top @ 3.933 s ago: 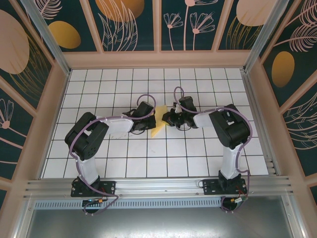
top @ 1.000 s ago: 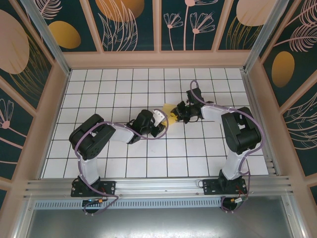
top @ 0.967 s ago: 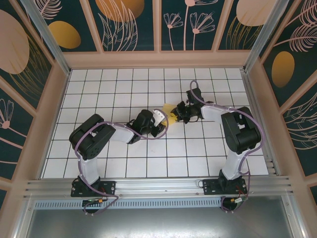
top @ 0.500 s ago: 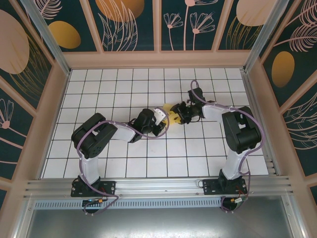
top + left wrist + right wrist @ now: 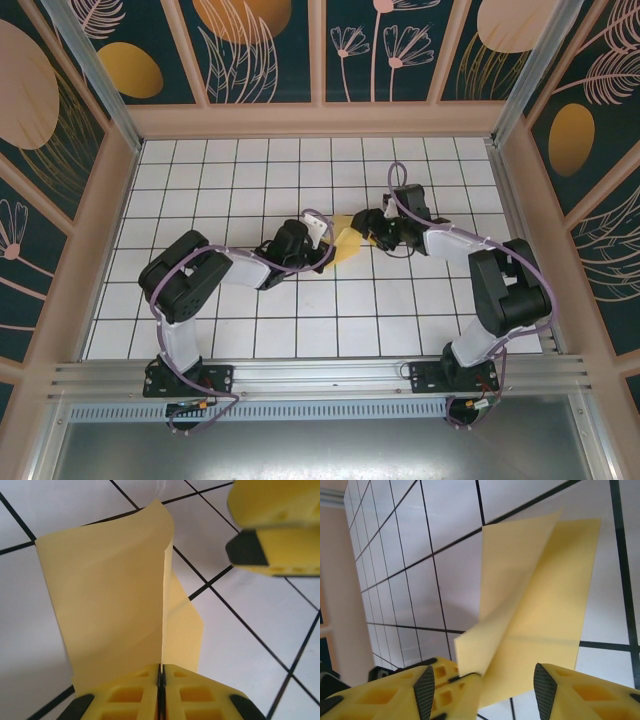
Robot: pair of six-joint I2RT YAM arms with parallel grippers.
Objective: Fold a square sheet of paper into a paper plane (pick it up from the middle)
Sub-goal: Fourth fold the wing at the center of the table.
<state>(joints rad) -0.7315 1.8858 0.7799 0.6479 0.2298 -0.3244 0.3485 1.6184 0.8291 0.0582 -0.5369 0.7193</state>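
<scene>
Now | left end effector (image 5: 161, 675) clamps folded paper (image 5: 110, 595) | lower edge hidden

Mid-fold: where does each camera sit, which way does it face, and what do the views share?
Top external: above and behind the bases, looking down on the tiled table; both arms show, left pincer and right pincer meeting at the yellow paper.
Left wrist: on the left arm, looking along its shut fingers clamping the paper; a right pincer finger shows top right.
Right wrist: on the right arm, looking between its open fingers at the paper.
Shared: all three show the paper and tiles.
</scene>
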